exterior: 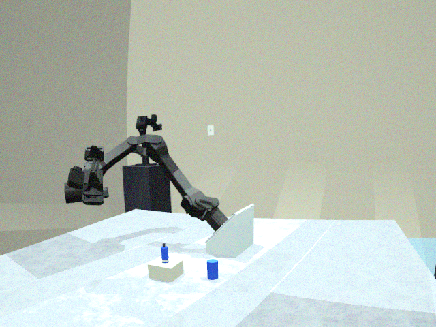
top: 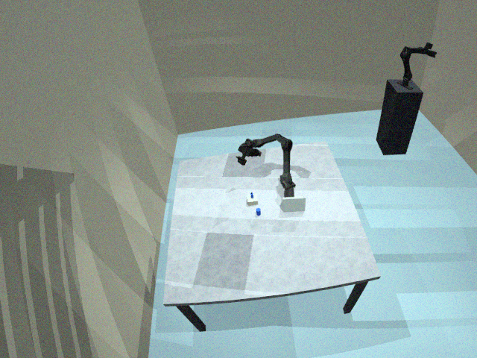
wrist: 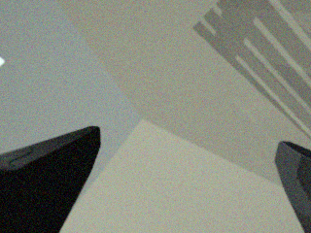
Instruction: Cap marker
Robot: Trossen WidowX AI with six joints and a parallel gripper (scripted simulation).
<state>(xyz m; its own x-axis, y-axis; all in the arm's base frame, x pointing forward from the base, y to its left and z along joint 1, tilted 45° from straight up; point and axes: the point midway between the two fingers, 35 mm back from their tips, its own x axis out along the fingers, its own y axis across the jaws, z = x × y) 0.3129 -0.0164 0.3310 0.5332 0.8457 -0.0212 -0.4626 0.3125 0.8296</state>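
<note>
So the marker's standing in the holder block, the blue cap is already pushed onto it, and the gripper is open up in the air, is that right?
Not quite. The cap is not on the marker; the exterior view shows it standing on the table beside the holder block, apart from it. The rest holds: the marker stands upright in the block, and the gripper is open, raised above the table.

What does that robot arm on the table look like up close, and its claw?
The arm is matte black all over, built of chunky rounded segments, and rises from a pale wedge-shaped base. Its gripper ends in two dark, tapered fingers. No loose cables or markings are visible.
</note>
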